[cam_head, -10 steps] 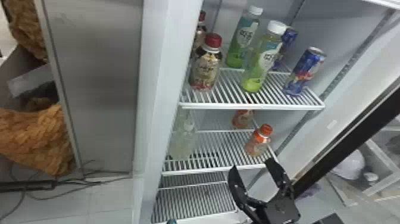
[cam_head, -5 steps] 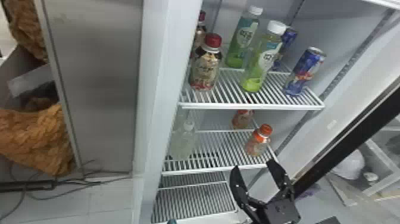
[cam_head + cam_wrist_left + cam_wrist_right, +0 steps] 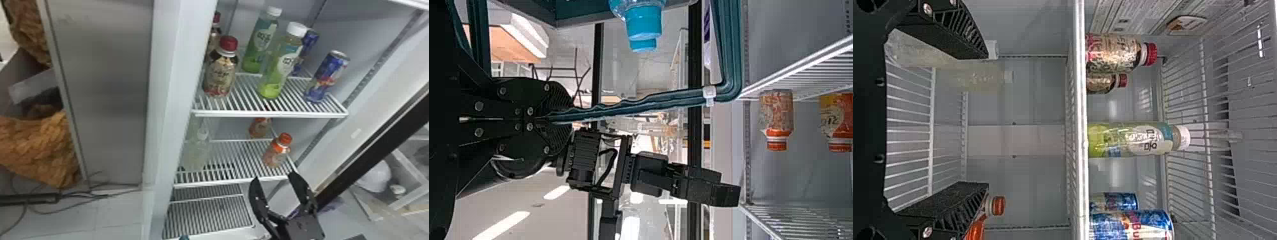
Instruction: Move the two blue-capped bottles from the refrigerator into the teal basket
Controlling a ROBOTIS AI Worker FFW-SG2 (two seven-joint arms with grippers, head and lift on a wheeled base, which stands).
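Two blue-capped bottles stand in the teal basket near the refrigerator, the left end effector closed, empty, by the basket's handle, while the right end effector spreads its fingers wide before the refrigerator's opening. White wire shelves inside the refrigerator hold white-, red- and orange-capped bottles and blue cans; left of it are a grey metal panel, loose cables and pale floor tiles.
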